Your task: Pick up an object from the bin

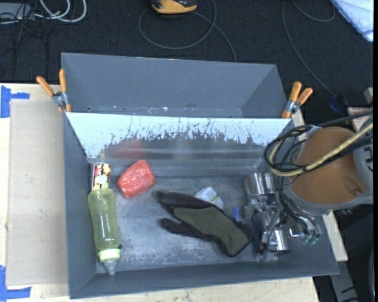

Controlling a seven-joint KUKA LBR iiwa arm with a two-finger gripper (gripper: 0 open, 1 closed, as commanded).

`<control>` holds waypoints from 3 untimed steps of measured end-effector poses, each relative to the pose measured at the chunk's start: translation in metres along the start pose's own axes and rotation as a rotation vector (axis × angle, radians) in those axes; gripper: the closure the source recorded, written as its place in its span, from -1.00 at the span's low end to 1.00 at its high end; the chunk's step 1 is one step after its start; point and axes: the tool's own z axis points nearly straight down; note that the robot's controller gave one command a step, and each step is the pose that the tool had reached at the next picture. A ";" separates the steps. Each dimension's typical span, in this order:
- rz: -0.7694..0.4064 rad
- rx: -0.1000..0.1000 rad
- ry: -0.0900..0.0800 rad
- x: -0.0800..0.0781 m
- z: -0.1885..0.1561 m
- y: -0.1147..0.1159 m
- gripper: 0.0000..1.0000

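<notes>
My gripper [268,226] is low in the bin's right end, close to the right wall. Its lower end is right beside the cuff of a dark olive and black glove [205,222], which lies flat across the middle of the floor with its fingers pointing left. A small blue thing [237,214] peeks out between the glove and the gripper. Just above the glove lies a small crumpled pale wrapper [208,195].
A red crumpled lump [136,178] lies at the back left. A pale green plastic bottle [104,222] lies along the left wall with its cap toward the front. A small printed packet [101,175] sits just behind the bottle. The arm's orange cover and cables hang over the right rim.
</notes>
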 end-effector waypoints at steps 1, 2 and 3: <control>-0.004 0.001 -0.008 -0.002 -0.004 0.000 -1.00; 0.066 0.001 -0.006 0.001 0.048 0.060 -1.00; 0.084 0.000 -0.024 -0.007 0.070 0.096 -1.00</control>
